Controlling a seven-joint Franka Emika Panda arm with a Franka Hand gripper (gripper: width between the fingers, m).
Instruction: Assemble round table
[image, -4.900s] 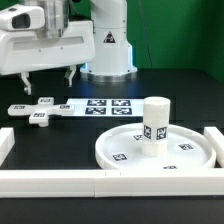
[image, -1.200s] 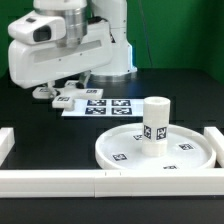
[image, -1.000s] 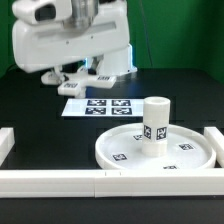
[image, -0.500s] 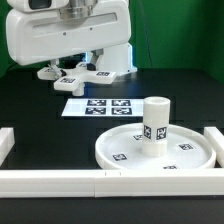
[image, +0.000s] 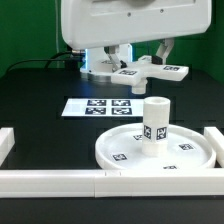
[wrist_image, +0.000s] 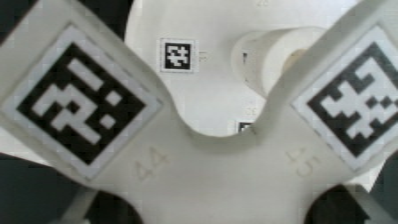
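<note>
My pincer (image: 140, 58) is clamped on the cross-shaped piece (image: 143, 71), holding it in the air in the upper right of the exterior view. At lower right, the post (image: 153, 120) stands upright on the round disc (image: 108, 147), which rests on the dark surface (image: 30, 100).

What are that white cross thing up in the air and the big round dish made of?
cross-shaped piece: probably white plastic, matte, with smooth moulded edges; black-and-white tags look stuck on. round disc: likely the same plastic, judging by its even white colour and raised rim.
</note>
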